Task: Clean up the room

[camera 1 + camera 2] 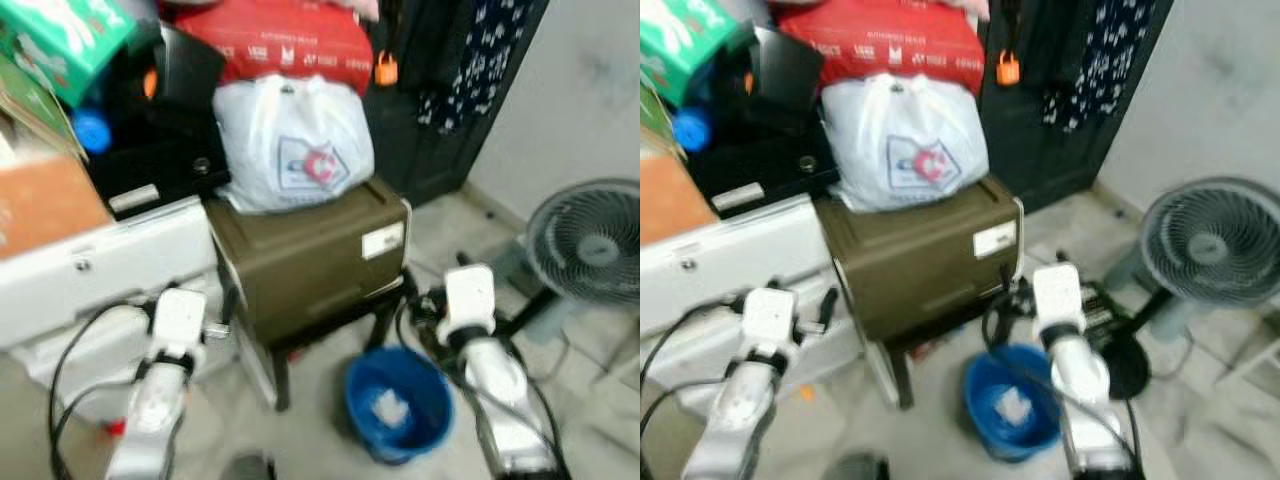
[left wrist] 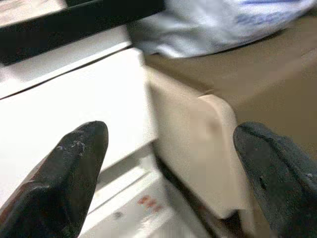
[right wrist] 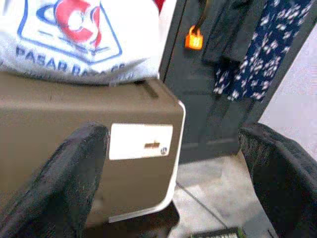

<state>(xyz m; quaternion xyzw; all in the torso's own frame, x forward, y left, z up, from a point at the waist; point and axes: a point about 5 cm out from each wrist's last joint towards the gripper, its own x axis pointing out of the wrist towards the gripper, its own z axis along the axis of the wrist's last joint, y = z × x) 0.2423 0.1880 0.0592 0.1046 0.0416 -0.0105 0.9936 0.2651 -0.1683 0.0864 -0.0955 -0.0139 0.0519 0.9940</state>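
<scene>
The left gripper (image 2: pixel 168 168) is held with its two black fingers spread wide apart and nothing between them; through the gap the pale corner of the brown cabinet (image 1: pixel 310 255) and the white drawer unit beside it are seen close ahead. The right gripper (image 3: pixel 178 173) is likewise spread wide and empty, aimed at the white label on the cabinet's front, with a dark door (image 3: pixel 208 99) and an orange padlock (image 3: pixel 193 39) beyond. In the head views both silver arms are raised in the lower part of the frame, either side of the cabinet. In the lower centre, on the floor between the arms, a blue bucket (image 1: pixel 398 405) with something pale crumpled inside is found; it is judged light and stiff, best taken by its rim. On top of the cabinet, in the upper centre, a white plastic bag (image 1: pixel 292 142) with a red and blue print is set, a red package (image 1: pixel 290 42) behind it. The bag is judged soft, slippery and fairly full, so its gathered neck at the top is the likely place to be gripped, since the bulging sides would slide or tear. A fan (image 1: pixel 590 245) stands at the right edge, well apart. Which thing is meant to be tidied first cannot be told.
</scene>
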